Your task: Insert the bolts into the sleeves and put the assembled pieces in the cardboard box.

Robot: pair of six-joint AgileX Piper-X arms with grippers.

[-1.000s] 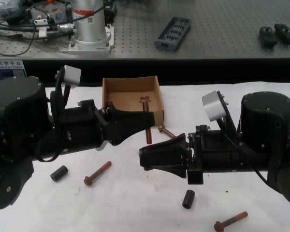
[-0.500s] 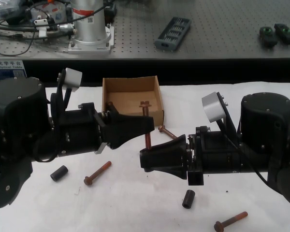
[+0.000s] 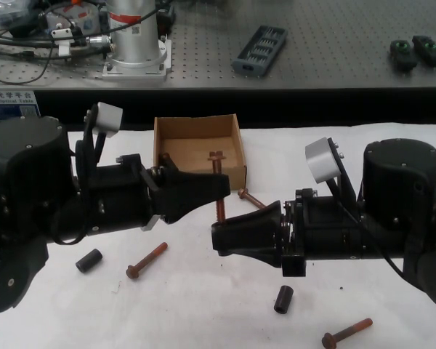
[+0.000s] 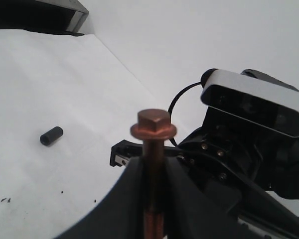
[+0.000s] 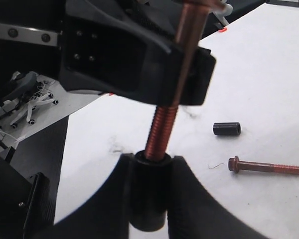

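The left end effector is clamping a copper-coloured bolt on its shank just under the flanged head. It is holding the bolt upright with the threads pointing down, above the table and just in front of the cardboard box. The right end effector is closed around a short black sleeve, pinching its outer wall and leaving the bore facing up. The bolt's threaded tip is sitting at the sleeve's mouth.

Assessment: both parts are looking small, light and rigid, so neither is going to deform under grip. The sleeve's smooth wall is likely to slip or twist if side-loaded. The high grip on the shank is keeping the threads free. Any tilt between the parts is likely to bind the insertion.

Further loose bolts and loose sleeves are lying on the table.
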